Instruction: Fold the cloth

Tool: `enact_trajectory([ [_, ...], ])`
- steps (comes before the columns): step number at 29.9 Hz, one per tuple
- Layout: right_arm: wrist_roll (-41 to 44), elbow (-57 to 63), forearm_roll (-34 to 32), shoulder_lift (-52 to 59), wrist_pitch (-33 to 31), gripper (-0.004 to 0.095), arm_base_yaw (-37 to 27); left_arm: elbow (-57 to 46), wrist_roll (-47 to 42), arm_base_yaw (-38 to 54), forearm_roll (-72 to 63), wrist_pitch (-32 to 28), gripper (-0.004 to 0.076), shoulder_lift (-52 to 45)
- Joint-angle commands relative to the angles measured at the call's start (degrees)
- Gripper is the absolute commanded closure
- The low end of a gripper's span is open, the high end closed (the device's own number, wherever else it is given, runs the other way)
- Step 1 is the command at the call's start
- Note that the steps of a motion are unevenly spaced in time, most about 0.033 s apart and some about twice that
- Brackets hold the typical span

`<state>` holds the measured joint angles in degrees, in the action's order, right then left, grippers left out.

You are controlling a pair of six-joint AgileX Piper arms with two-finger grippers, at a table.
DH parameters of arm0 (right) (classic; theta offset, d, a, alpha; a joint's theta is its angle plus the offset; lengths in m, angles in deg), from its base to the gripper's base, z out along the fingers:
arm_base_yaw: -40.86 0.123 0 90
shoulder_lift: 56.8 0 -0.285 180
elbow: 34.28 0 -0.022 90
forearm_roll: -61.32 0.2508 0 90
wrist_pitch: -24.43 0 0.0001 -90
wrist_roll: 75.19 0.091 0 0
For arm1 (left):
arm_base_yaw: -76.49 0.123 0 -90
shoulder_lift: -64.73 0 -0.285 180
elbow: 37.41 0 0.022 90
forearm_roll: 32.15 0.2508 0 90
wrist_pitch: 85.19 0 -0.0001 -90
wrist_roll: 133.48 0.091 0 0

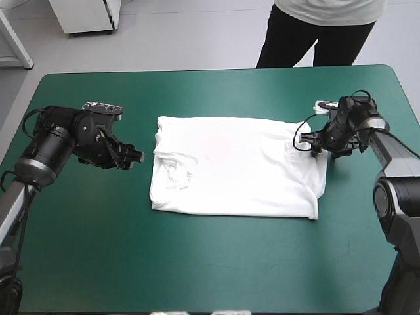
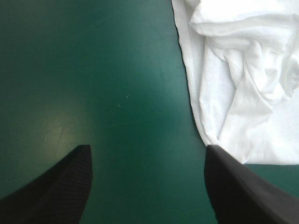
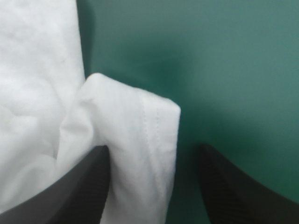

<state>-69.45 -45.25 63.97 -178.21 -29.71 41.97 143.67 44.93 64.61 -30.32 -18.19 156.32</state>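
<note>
**High view.** T-shirt point(image 1: 236, 170): white, lying spread flat on the table point(image 1: 210, 275), at its middle and a little toward the far edge. Its side toward the table's left edge is showing bunched folds. Left gripper point(image 1: 131, 157): sitting well above the cover point(image 1: 85, 216), between the table's left edge and the T-shirt, near the cloth but apart from it. Right gripper point(image 1: 314, 143): sitting at the T-shirt's side toward the table's right edge, its tips overlapping the cloth there.

**Left wrist view.** Left gripper point(image 2: 147, 149): fingers point(image 2: 60, 186) standing wide apart, holding nothing, with bare cover point(image 2: 93, 70) showing between them. T-shirt point(image 2: 243, 93): lying ahead of the gripper and off to one side, creased. One of its corners is showing just beside the tip of the nearer finger; they are not touching.

**Right wrist view.** Right gripper point(image 3: 154, 148): fingers point(image 3: 74, 191) standing apart, not clamping. A raised fold of T-shirt point(image 3: 37, 70) with a stitched hem point(image 3: 149, 126) is lying between them, closer to one finger. The rest of the cloth is spreading beside and beyond that finger. Bare cover point(image 3: 224, 56) is showing ahead of the other finger.
</note>
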Motion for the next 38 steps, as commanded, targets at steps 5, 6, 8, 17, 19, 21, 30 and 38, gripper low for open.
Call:
enact_trajectory([
  [5,-0.01,-0.71,0.65,0.47,-0.80,0.0919,-0.46,1.39,-0.63,0.10,-0.68,-1.46,0.0231,-2.24],
  [6,-0.10,-0.71,0.65,0.76,-0.79,0.0916,-0.46,1.39,-0.74,0.10,-0.68,-1.46,0.0231,-2.24],
  [8,-0.79,-0.93,1.38,1.55,-0.91,0.0927,-0.46,1.39,-0.84,0.10,-0.68,-1.36,0.0231,-2.24],
  [17,-2.00,-5.79,6.51,7.71,-2.35,0.0925,0.56,1.39,-0.84,0.10,-2.85,-1.62,0.0231,-2.24],
  [19,-3.45,-7.51,7.35,8.96,-3.38,0.0925,1.95,1.39,-0.84,0.10,-2.85,-1.62,0.0231,-2.24],
  [21,-4.14,-8.76,8.46,9.47,-3.83,0.0925,3.69,1.39,-0.84,0.10,-2.85,-1.62,0.0231,-2.24],
  [30,-4.39,-9.76,11.52,6.68,-2.99,0.0925,11.85,1.39,-0.84,0.10,-3.12,-1.62,0.0231,-2.24],
  [38,-5.21,-9.76,13.67,1.38,-1.76,0.0920,16.69,1.39,-0.84,0.10,-3.48,-1.62,0.0231,-2.24],
])
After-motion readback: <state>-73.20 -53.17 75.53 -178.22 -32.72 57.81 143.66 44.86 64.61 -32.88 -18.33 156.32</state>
